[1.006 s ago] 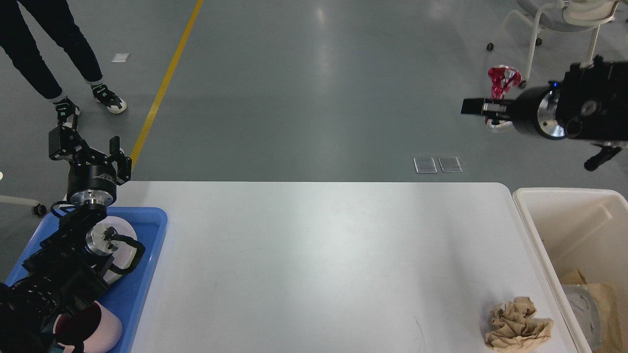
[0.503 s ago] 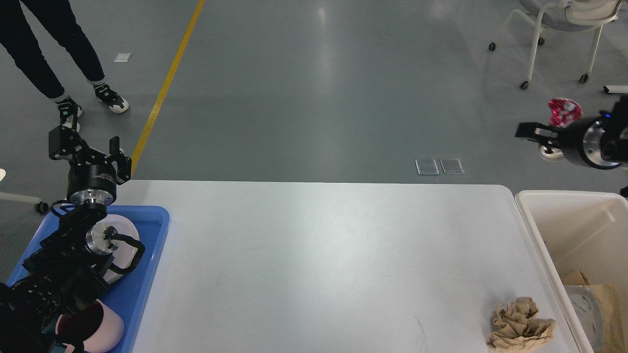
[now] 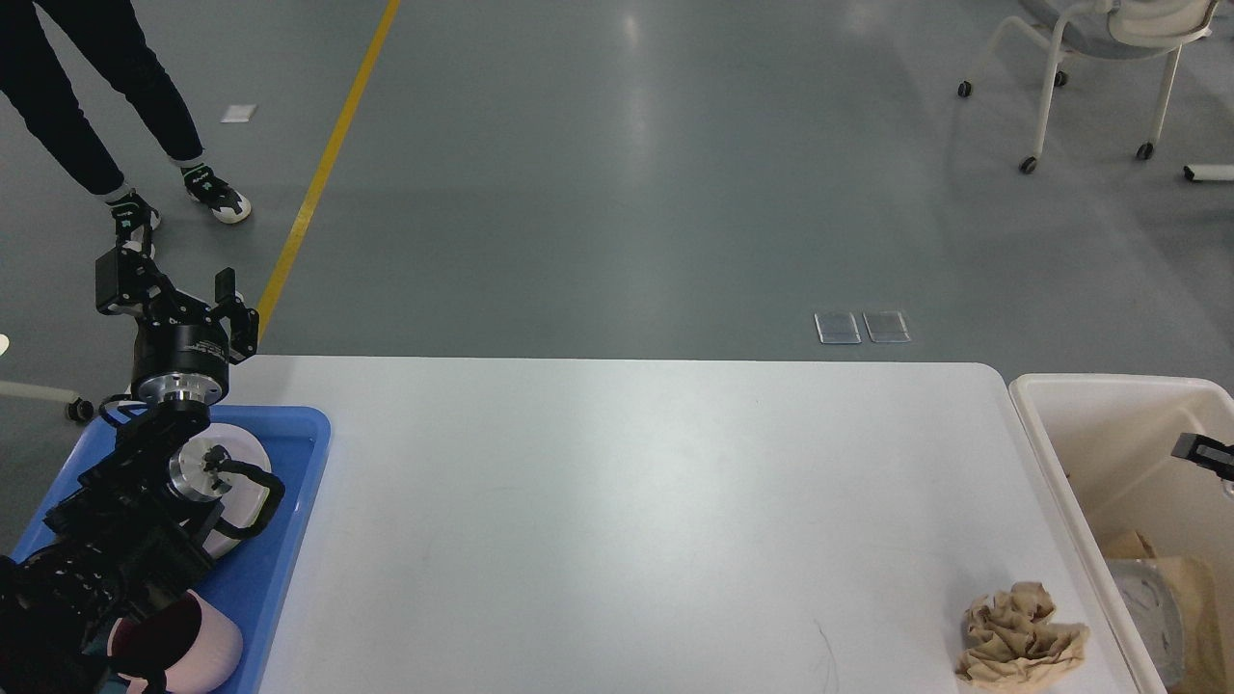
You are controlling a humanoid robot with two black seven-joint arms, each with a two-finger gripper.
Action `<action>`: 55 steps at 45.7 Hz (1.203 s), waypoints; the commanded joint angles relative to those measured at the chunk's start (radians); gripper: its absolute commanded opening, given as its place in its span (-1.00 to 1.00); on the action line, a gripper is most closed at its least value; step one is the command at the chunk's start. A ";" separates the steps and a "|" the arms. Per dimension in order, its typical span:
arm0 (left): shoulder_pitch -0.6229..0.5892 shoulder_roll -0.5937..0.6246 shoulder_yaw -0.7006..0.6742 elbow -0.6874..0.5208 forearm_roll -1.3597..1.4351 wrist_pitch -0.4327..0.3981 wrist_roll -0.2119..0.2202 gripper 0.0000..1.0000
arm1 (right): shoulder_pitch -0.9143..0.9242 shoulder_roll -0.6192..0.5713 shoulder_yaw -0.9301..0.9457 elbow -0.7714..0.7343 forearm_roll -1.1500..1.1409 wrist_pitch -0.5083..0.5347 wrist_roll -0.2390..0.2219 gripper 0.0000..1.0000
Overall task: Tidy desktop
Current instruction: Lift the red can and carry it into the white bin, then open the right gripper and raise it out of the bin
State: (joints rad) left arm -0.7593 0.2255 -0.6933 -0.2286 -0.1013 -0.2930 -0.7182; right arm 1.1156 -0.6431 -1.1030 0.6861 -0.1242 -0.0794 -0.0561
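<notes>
Desk (image 3: 627,501): large white top with rounded corners, fills the lower middle of the head view; a stiff, smooth fixture, not something to lift, so the handling falls to what lies on it. Only loose item on the desk is a crumpled tan paper wad (image 3: 1020,638), near its front-right corner, just beside the cream bin (image 3: 1060,463) that stands against the desk's right edge. Judged light, soft and crushable; a pinch across the raised folds at its top should hold, while a low approach may skid it on the slick surface. Bin already holds brown paper and a grey item. At the desk's left edge, a blue tray (image 3: 299,453) with a white dish and a pink cup, partly hidden by the left arm. Left hand (image 3: 174,289) raised beyond the desk's far-left corner, fingers spread, holding nothing. Right hand (image 3: 1202,449): only a dark tip shows over the bin; cannot tell its state. Path from wad to bin looks unobstructed apart from the bin wall.
</notes>
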 commanded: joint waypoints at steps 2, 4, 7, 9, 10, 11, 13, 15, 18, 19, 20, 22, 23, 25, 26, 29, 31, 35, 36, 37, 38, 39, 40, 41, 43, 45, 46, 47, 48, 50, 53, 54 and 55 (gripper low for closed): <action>0.000 0.000 0.000 0.000 0.000 0.000 -0.001 0.93 | -0.091 0.014 0.074 -0.073 0.000 0.001 -0.001 1.00; 0.000 0.000 0.000 0.000 0.000 0.000 0.000 0.93 | -0.100 0.014 0.084 -0.074 0.000 0.003 -0.001 1.00; 0.000 0.000 0.000 0.000 0.000 0.000 0.000 0.93 | -0.103 0.014 0.087 -0.076 0.000 0.003 -0.001 1.00; 0.000 0.000 0.000 0.000 0.000 0.000 -0.001 0.93 | -0.103 0.016 0.087 -0.074 0.000 0.004 -0.001 1.00; 0.000 0.000 0.000 0.000 0.000 0.000 0.000 0.93 | -0.102 0.014 0.090 -0.074 0.000 0.004 -0.001 1.00; 0.000 -0.001 0.000 0.000 0.000 0.000 -0.001 0.93 | -0.100 0.016 0.092 -0.076 0.000 0.004 -0.001 1.00; 0.000 -0.001 0.000 0.000 0.000 0.000 0.000 0.93 | -0.092 0.016 0.092 -0.074 0.000 0.003 -0.001 1.00; 0.000 0.000 0.000 0.000 0.000 0.000 0.000 0.93 | -0.083 0.017 0.094 -0.074 0.000 0.004 -0.001 1.00; 0.000 0.000 0.000 0.000 0.000 0.000 -0.001 0.93 | -0.062 0.022 0.104 -0.073 0.000 0.006 -0.001 1.00; 0.000 -0.001 0.000 0.000 0.000 0.000 0.000 0.93 | -0.047 0.026 0.110 -0.069 -0.002 0.006 -0.001 1.00; 0.000 -0.002 0.000 0.000 0.000 0.000 0.000 0.93 | -0.030 0.031 0.114 -0.065 -0.002 0.006 -0.002 1.00; 0.000 0.000 0.000 0.000 0.000 0.000 0.000 0.93 | 0.015 0.046 0.114 -0.059 -0.002 0.016 -0.002 1.00; 0.000 0.000 0.000 0.000 0.000 0.000 -0.001 0.93 | 0.038 0.057 0.112 -0.053 -0.002 0.018 -0.002 1.00; 0.000 0.000 0.000 0.000 0.000 0.000 0.000 0.93 | 0.087 0.080 0.103 -0.036 -0.002 0.023 -0.004 1.00; 0.000 -0.001 0.000 0.000 0.000 0.000 0.000 0.93 | 0.114 0.089 0.098 -0.022 -0.002 0.026 -0.004 1.00; 0.000 0.000 0.000 0.000 0.000 0.000 0.000 0.93 | 0.217 0.112 0.062 0.032 -0.002 0.061 -0.005 1.00; 0.000 0.000 0.000 0.000 0.000 0.000 0.000 0.93 | 0.294 0.128 0.028 0.076 -0.002 0.096 -0.005 1.00; 0.000 0.000 0.000 0.000 0.000 0.000 0.000 0.93 | 0.447 0.175 -0.032 0.193 0.000 0.158 -0.005 1.00; 0.000 -0.001 0.000 0.000 0.000 0.000 0.000 0.93 | 0.484 0.184 -0.041 0.228 0.000 0.170 -0.005 1.00; 0.000 -0.002 0.000 0.000 0.000 0.000 -0.001 0.93 | 0.571 0.201 -0.054 0.309 0.000 0.194 -0.005 1.00; 0.000 0.000 0.000 0.000 0.000 0.000 0.000 0.93 | 0.604 0.206 -0.055 0.341 0.000 0.207 -0.004 1.00; 0.000 -0.001 0.000 0.000 0.000 0.000 0.000 0.93 | 0.639 0.210 -0.057 0.374 0.000 0.219 -0.004 1.00; 0.000 0.000 0.000 0.000 0.000 0.000 0.000 0.93 | 0.671 0.217 -0.057 0.403 0.002 0.234 -0.004 1.00; 0.000 0.000 0.000 0.000 0.000 0.000 -0.001 0.93 | 0.700 0.223 -0.058 0.432 0.003 0.251 -0.004 1.00; 0.000 0.000 0.000 0.000 0.000 0.000 -0.001 0.93 | 0.759 0.237 -0.057 0.478 0.009 0.289 -0.004 1.00; 0.000 0.000 0.000 0.000 0.000 0.000 0.000 0.93 | 0.812 0.249 -0.058 0.521 0.017 0.334 -0.002 1.00; 0.000 0.000 0.000 0.000 0.000 0.000 0.000 0.93 | 0.835 0.255 -0.058 0.541 0.018 0.361 -0.002 1.00; 0.000 0.000 0.000 0.000 0.000 0.000 0.000 0.93 | 0.857 0.261 -0.058 0.559 0.021 0.392 -0.002 1.00; 0.000 -0.001 0.000 0.000 0.000 0.000 0.000 0.93 | 0.875 0.264 -0.058 0.578 0.021 0.423 -0.002 1.00; 0.000 -0.001 0.000 0.000 0.000 0.000 0.000 0.93 | 0.906 0.269 -0.058 0.611 0.023 0.490 -0.002 1.00; 0.000 0.000 0.000 0.000 0.000 0.000 0.000 0.93 | 0.949 0.269 -0.060 0.641 0.023 0.610 -0.002 1.00; 0.000 -0.001 0.000 0.000 0.000 0.000 0.000 0.93 | 0.966 0.270 -0.060 0.648 0.023 0.650 -0.002 1.00; 0.000 -0.002 0.000 0.000 0.000 0.000 0.000 0.93 | 0.980 0.269 -0.060 0.655 0.023 0.693 -0.002 1.00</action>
State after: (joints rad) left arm -0.7593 0.2250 -0.6933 -0.2286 -0.1013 -0.2930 -0.7183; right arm 2.0192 -0.3774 -1.1615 1.2920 -0.1022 0.4220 -0.0582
